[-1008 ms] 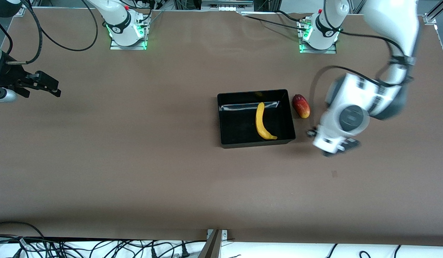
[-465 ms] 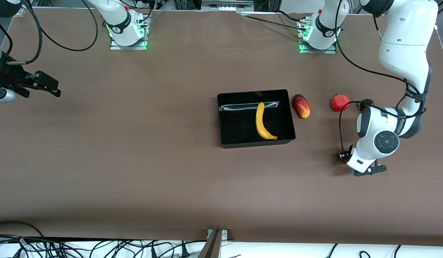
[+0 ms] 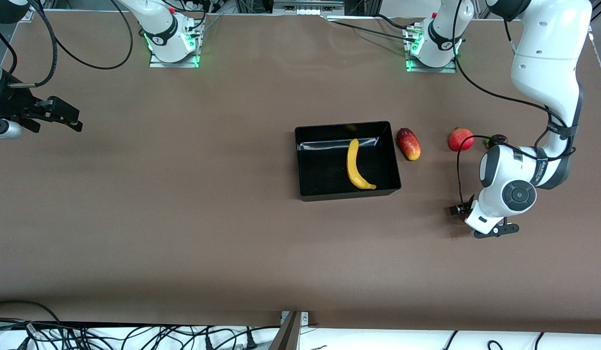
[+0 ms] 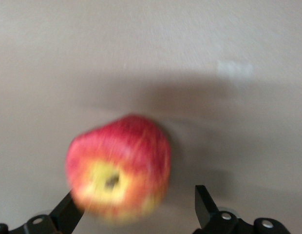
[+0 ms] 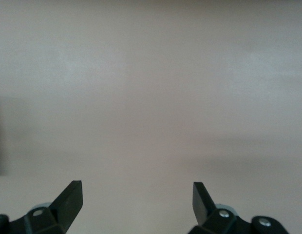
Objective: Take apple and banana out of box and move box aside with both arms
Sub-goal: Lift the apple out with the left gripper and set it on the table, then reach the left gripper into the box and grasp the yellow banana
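A yellow banana [image 3: 354, 164] lies in the black box [image 3: 300, 165] near the middle of the table. My left gripper [image 3: 494, 230] hangs low over the table toward the left arm's end, nearer the front camera than the box. In the left wrist view its fingers [image 4: 203, 204] stand wide apart around a red-and-yellow apple [image 4: 119, 168]. The apple rests against one finger and is clear of the other, so the left gripper [image 4: 134, 200] is open. In the front view the hand hides the apple. My right gripper [image 3: 69, 119] waits open at the right arm's end, with only bare table before it [image 5: 136, 195].
A red-yellow mango [image 3: 408, 144] lies just beside the box toward the left arm's end. A red pomegranate [image 3: 460, 139] and a small dark object [image 3: 494, 141] lie farther along, close to the left arm's forearm. Cables run along the table's front edge.
The left arm swung from beside the box toward its own end of the table and nearer the front camera, uncovering the pomegranate, then shifted slightly. The right arm stayed still.
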### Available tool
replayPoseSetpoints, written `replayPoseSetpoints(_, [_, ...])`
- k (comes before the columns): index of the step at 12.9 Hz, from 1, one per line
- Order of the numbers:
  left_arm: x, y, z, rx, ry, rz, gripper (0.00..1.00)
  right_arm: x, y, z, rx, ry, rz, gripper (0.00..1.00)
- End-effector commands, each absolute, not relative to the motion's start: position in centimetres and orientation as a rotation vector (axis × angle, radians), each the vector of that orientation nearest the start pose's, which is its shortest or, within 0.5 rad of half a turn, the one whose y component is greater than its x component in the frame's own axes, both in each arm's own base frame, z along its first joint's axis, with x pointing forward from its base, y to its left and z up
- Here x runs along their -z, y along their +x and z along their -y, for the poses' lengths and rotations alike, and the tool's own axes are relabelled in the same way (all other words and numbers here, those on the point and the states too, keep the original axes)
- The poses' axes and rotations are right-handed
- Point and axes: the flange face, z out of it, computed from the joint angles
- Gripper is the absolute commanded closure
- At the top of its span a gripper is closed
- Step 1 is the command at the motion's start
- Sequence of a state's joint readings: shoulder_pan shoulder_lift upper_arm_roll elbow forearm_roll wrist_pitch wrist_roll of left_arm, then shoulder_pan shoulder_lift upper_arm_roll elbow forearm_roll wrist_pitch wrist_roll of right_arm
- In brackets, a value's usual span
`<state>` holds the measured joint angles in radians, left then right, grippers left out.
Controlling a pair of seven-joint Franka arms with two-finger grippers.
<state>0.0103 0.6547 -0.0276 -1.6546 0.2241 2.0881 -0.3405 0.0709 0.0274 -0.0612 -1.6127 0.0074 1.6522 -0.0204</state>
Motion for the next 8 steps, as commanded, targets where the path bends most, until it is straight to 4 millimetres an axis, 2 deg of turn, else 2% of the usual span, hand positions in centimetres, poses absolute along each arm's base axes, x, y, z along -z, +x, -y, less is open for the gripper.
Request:
replayPoseSetpoints(1, [-32.4,63.3,5.3,-0.396,-2.937,0.350,0.00,-59.9,57.1,-0.5,0.027,-3.140,0.058,0.00])
replayPoseSetpoints(2, [-35.4,62.2,8.0,-0.419,-2.975,0.466,0.00,-60.0,57.1,-0.5,0.029,-3.140,0.058,0.00])
replayPoseSetpoints(3, [-37.2,61.2,11.1,-0.436,-2.979,0.554,0.00,-59.9,57.1,-0.5,0.027,-3.141,0.058,0.00])
replayPoseSetpoints(4, [-37.9,60.2,14.7,-0.441,-2.967,0.600,0.00,-59.9,57.1,-0.5,0.024,-3.141,0.060,0.00])
replayPoseSetpoints(6, [-38.5,59.1,19.4,-0.461,-3.013,0.661,0.00,-59.9,57.1,-0.5,0.027,-3.141,0.060,0.00])
replayPoseSetpoints(8, [-37.8,58.9,22.5,-0.407,-3.048,0.717,0.00,-59.9,57.1,-0.6,0.027,-3.141,0.063,0.00])
